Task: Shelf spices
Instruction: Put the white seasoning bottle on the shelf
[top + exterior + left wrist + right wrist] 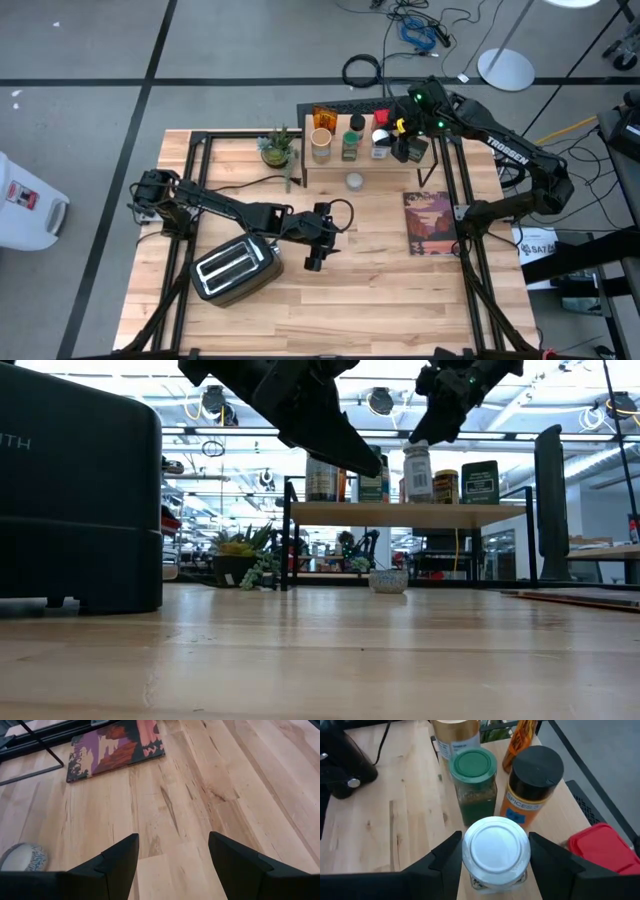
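White-lidded jar (pixel 496 854) on shelf (pixel 560 820), grasped between right claw (pixel 495 857) fingers.

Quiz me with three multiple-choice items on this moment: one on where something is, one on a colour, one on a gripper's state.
1. Where does the silver toaster stand?
A. On the light wood shelf
B. On the tabletop near the left arm
C. On the floor

2. What colour is the lid of the glass jar between the right gripper's fingers?
A. White
B. Red
C. Black

3. How is the left gripper?
A. Shut on a jar
B. Shut on the toaster
C. Open and empty over the tabletop

Answers:
1 B: the high view shows it on the table's front left, below the left arm.
2 A: the right wrist view shows a white-lidded glass jar between the right gripper fingers, on the light wood shelf.
3 C: its wrist view shows only bare wood between the spread fingers.
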Controlling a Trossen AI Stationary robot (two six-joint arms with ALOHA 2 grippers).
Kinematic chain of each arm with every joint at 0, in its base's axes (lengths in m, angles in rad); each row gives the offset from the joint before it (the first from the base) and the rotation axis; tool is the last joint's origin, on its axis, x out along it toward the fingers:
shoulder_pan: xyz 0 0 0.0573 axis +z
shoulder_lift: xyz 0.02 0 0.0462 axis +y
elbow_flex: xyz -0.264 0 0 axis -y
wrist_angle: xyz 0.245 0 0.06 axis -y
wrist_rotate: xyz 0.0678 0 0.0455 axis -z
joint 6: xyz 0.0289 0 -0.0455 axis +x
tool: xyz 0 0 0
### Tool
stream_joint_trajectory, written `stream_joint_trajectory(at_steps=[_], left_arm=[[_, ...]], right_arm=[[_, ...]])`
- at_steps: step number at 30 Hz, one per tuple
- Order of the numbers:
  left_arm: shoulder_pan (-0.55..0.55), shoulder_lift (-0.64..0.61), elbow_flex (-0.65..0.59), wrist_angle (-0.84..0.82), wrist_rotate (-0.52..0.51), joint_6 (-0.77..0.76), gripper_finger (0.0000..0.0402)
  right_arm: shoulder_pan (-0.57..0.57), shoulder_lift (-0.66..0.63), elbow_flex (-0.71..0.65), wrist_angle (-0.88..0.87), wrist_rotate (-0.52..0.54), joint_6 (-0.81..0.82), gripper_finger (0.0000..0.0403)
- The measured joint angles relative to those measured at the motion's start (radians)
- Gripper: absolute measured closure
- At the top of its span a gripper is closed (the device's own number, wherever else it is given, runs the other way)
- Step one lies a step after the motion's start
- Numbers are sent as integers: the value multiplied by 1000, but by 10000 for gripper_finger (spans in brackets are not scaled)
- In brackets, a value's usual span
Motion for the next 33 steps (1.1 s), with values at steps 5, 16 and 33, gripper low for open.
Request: stream_joint_trajectory(at_steps=[5, 16, 33], left_arm=[[0, 0, 0, 1, 0, 0, 152], [0, 0, 0, 1, 0, 0, 152], [-6, 0, 0, -3, 0, 1, 152]], right_arm=[[-12, 0, 0, -3, -1, -10, 216], [-26, -1, 0, -11, -27, -12, 216], [-38, -45, -107, 97, -26, -2, 216]])
